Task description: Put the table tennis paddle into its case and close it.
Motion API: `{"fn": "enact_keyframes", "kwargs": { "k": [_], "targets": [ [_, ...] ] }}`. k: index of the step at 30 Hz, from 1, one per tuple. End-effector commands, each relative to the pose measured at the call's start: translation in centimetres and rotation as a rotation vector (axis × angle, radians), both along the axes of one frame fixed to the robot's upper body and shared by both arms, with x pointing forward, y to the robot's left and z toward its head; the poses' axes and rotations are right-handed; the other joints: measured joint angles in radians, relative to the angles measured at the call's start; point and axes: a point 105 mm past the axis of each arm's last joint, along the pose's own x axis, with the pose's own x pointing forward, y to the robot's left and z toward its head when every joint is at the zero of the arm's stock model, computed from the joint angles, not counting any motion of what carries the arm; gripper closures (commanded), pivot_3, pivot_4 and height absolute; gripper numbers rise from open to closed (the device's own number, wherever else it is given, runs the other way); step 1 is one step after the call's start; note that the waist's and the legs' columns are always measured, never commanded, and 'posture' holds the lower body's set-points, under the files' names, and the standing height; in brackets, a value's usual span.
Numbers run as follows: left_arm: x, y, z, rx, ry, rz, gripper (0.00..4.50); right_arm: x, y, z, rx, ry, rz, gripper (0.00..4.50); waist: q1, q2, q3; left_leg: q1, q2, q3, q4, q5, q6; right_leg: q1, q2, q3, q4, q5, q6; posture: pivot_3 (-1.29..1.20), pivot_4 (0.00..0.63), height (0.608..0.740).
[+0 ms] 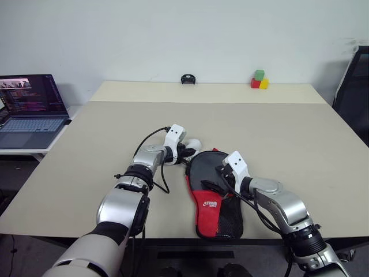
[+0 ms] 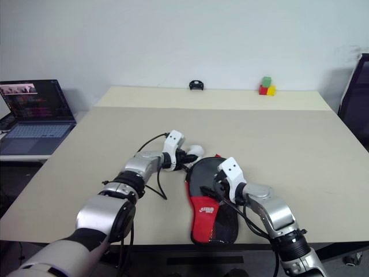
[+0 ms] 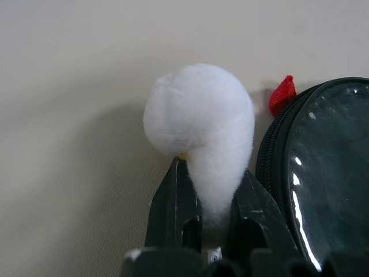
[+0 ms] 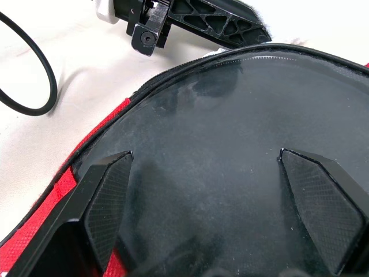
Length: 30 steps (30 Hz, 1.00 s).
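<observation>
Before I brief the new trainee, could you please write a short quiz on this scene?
1. True or false: the right gripper is shut on the case.
2. What does the left gripper hold? A: a white fluffy ball. B: a red block. C: a black cable.
3. Which colours are the blocks at the far edge of the table?

Key:
1. False: its fingers stand open over the case.
2. A.
3. Green, red and yellow.
</observation>
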Motion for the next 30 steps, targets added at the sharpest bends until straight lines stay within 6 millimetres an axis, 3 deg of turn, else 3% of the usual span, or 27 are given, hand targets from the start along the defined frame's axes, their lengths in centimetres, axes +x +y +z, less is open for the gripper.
{"fn": "enact_keyframes", "kwargs": {
  "k": [1, 4, 9, 16, 20, 30],
  "targets": [
    [0.5, 0.6, 0.9, 0.058, -0.054, 0.0, 4.39, -0.9, -1.2, -2.6, -0.115, 0.072, -0.007, 0.0, 0.0, 0.0, 0.0, 0.0, 0.0, 0.0, 0.0, 0.0, 0.0, 0.0, 0.0, 0.0, 0.0, 0.0, 0.0, 0.0, 0.15, 0.74],
    [1.8, -0.4, 3.8, 0.174, -0.201, -0.015, 4.39, -2.8, -2.3, -5.7, -0.209, 0.172, 0.008, 0.0, 0.001, -0.002, -0.001, 0.0, 0.0, 0.0, 0.0, 0.0, 0.0, 0.0, 0.0, -0.001, -0.001, 0.0, 0.0, 0.0, 0.15, 0.74],
    [1.9, -1.9, 5.1, 0.106, -0.219, -0.032, 4.39, -3.3, -2.4, -5.9, -0.215, 0.179, 0.007, 0.0, 0.002, -0.004, -0.002, 0.001, 0.0, 0.0, 0.0, 0.0, 0.0, 0.002, 0.001, -0.002, -0.001, 0.0, 0.001, 0.0, 0.15, 0.74],
    [1.8, -2.1, 4.3, 0.13, -0.216, -0.032, 4.39, -3.7, -2.1, -6.0, -0.21, 0.186, 0.004, 0.0, 0.001, -0.004, -0.002, 0.001, 0.0, -0.001, 0.0, 0.0, 0.0, 0.002, 0.001, -0.002, -0.001, 0.0, 0.001, 0.0, 0.15, 0.74],
    [1.6, -3.2, 3.7, 0.15, -0.229, -0.035, 4.39, -4.0, -1.7, -6.2, -0.208, 0.192, 0.002, 0.0, 0.002, -0.005, -0.003, 0.001, 0.0, -0.001, 0.0, 0.0, 0.0, 0.002, 0.001, -0.003, -0.001, 0.0, 0.001, 0.0, 0.15, 0.74],
    [2.3, -5.9, 5.4, 0.195, -0.354, 0.021, 4.39, -5.0, -1.2, -6.4, -0.201, 0.211, -0.003, 0.0, 0.004, -0.006, -0.004, 0.001, 0.0, -0.001, 0.0, 0.0, 0.0, 0.002, 0.001, -0.003, -0.001, 0.0, 0.001, 0.0, 0.15, 0.74]
  ]
}}
